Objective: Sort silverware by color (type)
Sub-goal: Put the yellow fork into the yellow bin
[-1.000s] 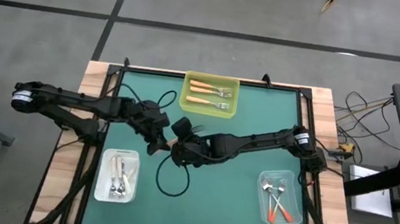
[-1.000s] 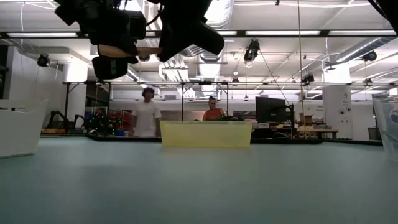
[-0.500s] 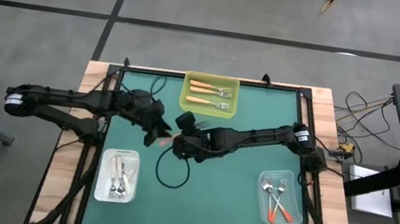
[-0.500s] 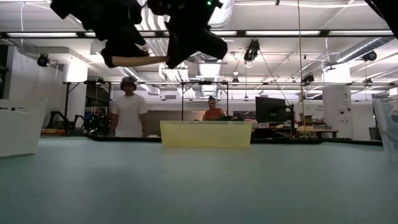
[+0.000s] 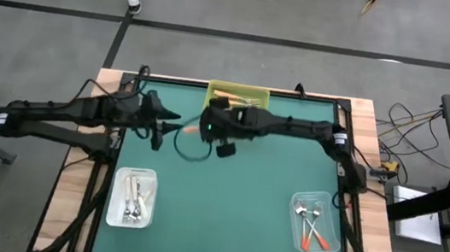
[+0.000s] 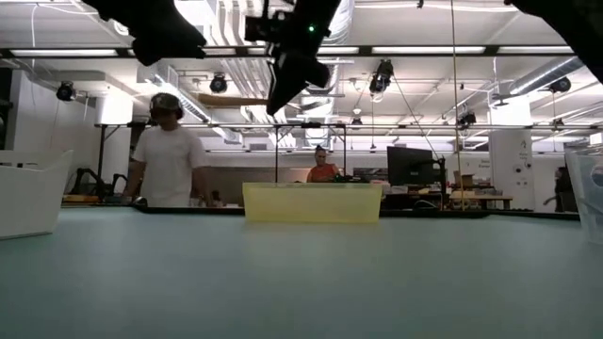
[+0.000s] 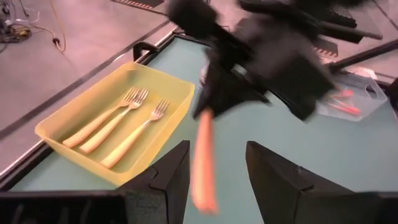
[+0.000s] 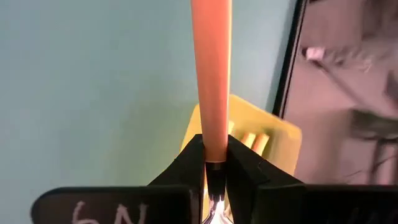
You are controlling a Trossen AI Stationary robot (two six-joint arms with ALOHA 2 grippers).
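Open-plan robotics lab: exposed ceiling ducts [image 6: 236, 38], strip lights [image 6: 415, 50], monitor [image 6: 407, 165] on benches, cabled test rigs, polished concrete floor [image 5: 223, 1].

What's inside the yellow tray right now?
In the left wrist view, the yellow tray holds three light-orange-handled forks side by side. From above, the right gripper and arm cover part of the tray.

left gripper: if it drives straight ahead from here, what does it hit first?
Probably the light orange fork held by the right gripper, lying just beyond the open left gripper's fingertips. Yellow bin sits off-line; depth unclear.
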